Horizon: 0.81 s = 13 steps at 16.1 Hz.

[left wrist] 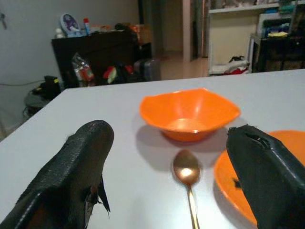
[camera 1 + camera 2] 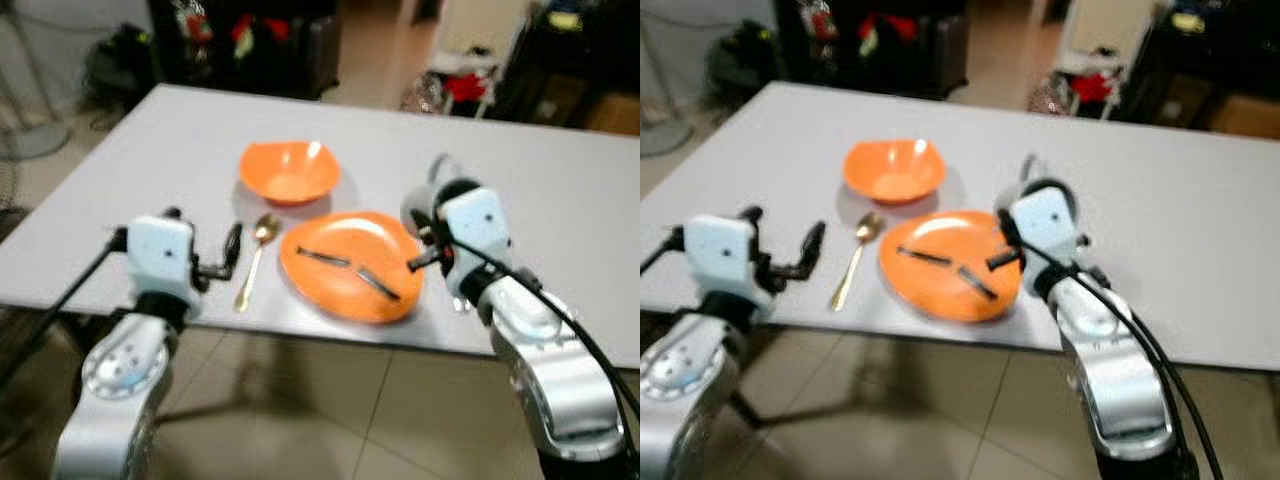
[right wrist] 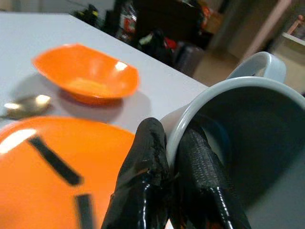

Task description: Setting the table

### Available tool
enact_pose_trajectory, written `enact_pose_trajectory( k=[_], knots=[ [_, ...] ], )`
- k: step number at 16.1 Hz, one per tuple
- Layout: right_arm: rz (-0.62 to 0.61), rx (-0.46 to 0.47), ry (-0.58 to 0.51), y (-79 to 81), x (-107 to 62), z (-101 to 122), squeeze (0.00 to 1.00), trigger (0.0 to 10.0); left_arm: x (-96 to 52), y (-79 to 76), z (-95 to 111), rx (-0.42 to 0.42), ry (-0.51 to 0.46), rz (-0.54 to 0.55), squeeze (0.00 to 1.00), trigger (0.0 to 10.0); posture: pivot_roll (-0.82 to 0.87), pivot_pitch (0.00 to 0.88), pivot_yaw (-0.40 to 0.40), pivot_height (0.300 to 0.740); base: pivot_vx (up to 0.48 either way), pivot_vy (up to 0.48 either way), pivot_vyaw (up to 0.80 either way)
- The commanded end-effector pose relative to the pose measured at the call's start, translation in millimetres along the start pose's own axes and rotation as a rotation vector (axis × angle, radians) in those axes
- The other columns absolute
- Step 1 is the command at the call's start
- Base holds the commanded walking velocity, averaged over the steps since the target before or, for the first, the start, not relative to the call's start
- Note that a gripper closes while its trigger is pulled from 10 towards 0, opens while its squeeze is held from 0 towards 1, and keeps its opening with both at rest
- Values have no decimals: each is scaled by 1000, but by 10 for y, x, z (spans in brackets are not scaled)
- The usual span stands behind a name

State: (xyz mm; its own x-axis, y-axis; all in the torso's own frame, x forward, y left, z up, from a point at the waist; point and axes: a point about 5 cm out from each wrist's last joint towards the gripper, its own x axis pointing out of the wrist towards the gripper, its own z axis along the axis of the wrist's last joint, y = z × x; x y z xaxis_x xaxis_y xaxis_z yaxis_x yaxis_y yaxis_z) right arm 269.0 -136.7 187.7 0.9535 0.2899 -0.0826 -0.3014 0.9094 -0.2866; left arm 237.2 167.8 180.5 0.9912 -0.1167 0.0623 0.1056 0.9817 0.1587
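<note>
Right wrist view: right gripper (image 3: 174,179) pinches the mug (image 3: 238,129) rim just beside the orange plate (image 2: 350,265); thin grip risks slipping or tipping. Left gripper (image 1: 167,171) is spread wide, empty, near the spoon (image 2: 255,255).

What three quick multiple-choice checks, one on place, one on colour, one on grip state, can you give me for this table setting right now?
1. Where does the spoon lie?
A. inside the bowl
B. on the table, on the robot's left of the plate
C. on the plate

2. What colour are the bowl and the plate?
A. orange
B. white
C. green

3. What is the right gripper doing?
A. hanging open
B. pinching the spoon
C. clamping the rim of the mug

Key: 1 B, the spoon lies flat between the left gripper and the plate. 2 A, both show orange. 3 C, one finger sits inside the rim, one outside.
</note>
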Motion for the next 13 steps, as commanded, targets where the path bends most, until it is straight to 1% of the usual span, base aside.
enact_pose_trajectory(
  k=[1, 13],
  knots=[
    [-37, -5, 6, -93, -34, -10, 0, 10000, 25, -83, 40, -6, -18, -42, 0, 10000, -44, 28, -55, 740, 382, 0, 0],
    [-6, -2, 7, -36, -10, -37, 0, 10000, 22, -55, 57, 14, -25, -53, 0, 10000, -28, 8, -61, 740, 379, 0, 0]
  ],
)
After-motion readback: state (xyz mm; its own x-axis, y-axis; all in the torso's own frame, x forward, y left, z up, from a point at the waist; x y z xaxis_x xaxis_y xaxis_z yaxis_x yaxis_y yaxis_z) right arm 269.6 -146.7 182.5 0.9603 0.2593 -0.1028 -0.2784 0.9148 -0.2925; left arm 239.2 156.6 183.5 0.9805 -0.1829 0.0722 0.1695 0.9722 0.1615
